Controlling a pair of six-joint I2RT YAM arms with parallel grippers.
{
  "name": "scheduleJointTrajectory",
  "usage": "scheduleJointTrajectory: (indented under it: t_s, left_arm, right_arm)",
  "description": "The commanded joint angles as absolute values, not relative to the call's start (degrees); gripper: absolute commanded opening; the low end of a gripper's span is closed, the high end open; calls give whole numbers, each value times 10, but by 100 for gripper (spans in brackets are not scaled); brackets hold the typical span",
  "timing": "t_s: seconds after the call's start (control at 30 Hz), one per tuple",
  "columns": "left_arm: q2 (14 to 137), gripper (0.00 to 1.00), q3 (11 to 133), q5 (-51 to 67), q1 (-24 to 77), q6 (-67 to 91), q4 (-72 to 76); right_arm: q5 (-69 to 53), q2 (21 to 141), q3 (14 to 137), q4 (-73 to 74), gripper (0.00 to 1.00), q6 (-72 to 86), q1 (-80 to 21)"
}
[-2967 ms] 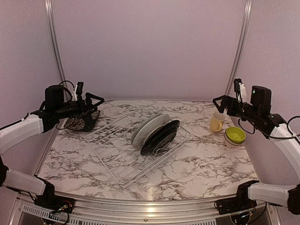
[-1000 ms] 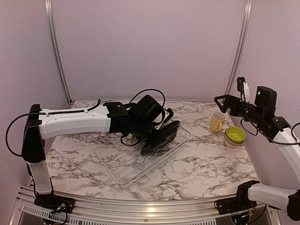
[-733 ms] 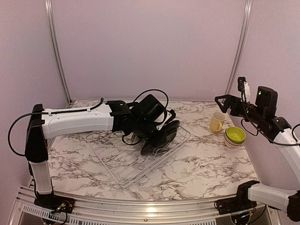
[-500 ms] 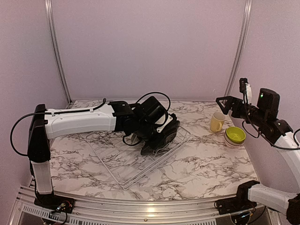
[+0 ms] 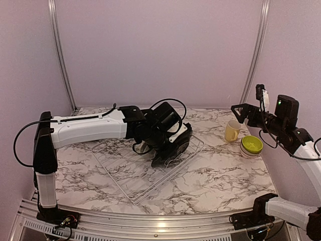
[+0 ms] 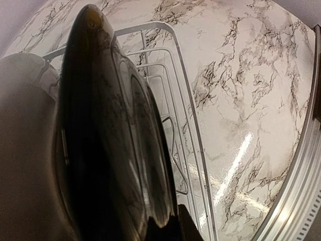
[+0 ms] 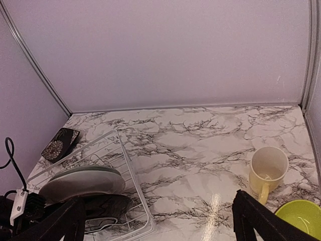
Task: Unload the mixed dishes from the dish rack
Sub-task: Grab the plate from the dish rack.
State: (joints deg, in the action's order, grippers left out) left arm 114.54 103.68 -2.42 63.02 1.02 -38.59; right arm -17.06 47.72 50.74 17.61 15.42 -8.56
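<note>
Left arm's stretched way out over the dish rack point(image 5: 125, 175), left gripper point(image 6: 165, 228) pinching the black plate point(image 6: 100, 150) standing on edge in it. Right gripper point(image 5: 238, 111) hangs wide apart up by the pale yellow mug point(image 5: 231, 131).

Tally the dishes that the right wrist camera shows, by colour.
Whitish plate: 1
Black plate: 1
Pale yellow mug: 1
Lime-green bowl: 1
Total: 4 told apart; stacked ones may hide more.
</note>
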Motion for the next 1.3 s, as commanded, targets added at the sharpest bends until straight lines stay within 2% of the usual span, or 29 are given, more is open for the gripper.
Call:
scheduleJointTrajectory:
  t_s: [0.0, 0.87, 1.27]
  left_arm:
    - [1142, 0, 1045, -28, 635, -37, -430]
    - [1060, 0, 1049, -25, 635, -28, -393]
    - [1015, 0, 1065, 46, 624, -4, -373]
  right_arm:
    - [-167, 479, 516, 170, 99, 159, -88]
    - [-176, 501, 522, 159, 99, 159, -87]
    - [-173, 511, 532, 169, 99, 152, -87]
